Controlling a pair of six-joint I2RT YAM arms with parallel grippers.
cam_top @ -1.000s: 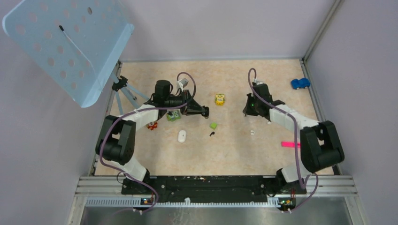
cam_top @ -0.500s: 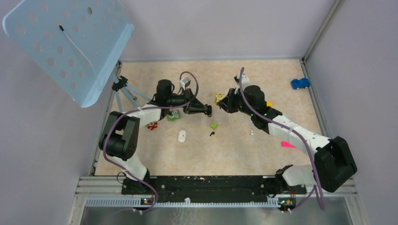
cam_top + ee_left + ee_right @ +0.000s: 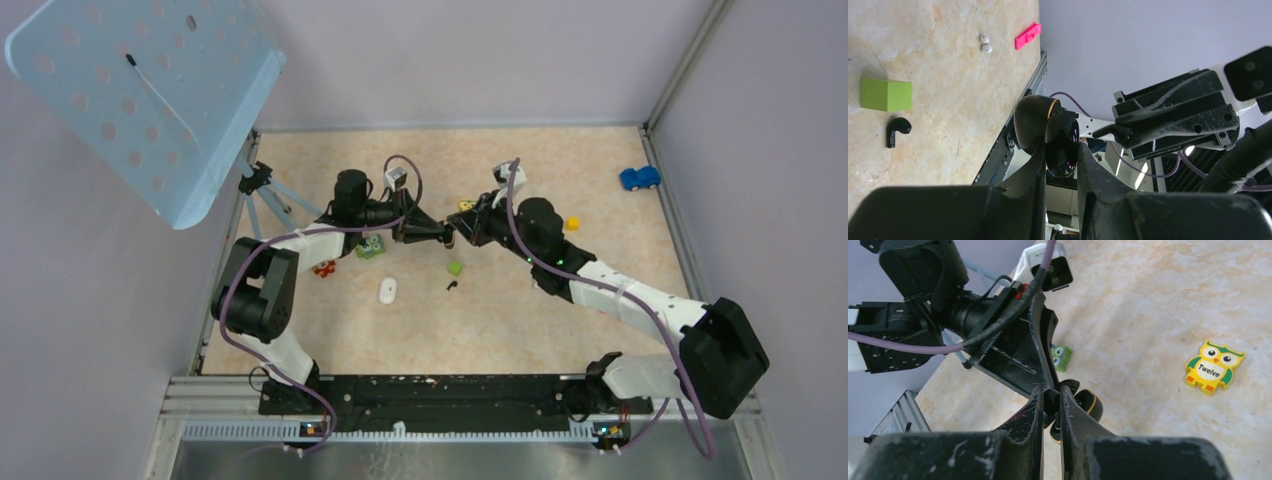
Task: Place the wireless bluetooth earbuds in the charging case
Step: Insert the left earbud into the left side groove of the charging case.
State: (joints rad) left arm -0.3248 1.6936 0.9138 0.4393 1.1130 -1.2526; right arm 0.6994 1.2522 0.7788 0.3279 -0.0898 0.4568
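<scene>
My left gripper is shut on the charging case, a black shell with a gold rim, held above the table with its lid open. My right gripper is shut on one black earbud and holds it right at the open case. In the top view the two grippers meet tip to tip, left gripper against right gripper. The other earbud lies on the table just below the green cube, and the left wrist view also shows this earbud.
A yellow owl tile lies behind the grippers. A white oval piece, small coloured toys, an orange cube and a blue car are scattered about. A pink piece sits near the table edge. A tripod holds a blue perforated panel.
My right arm has swung left across the table and brought its earbud up to the case. The left gripper with the case has barely moved.
</scene>
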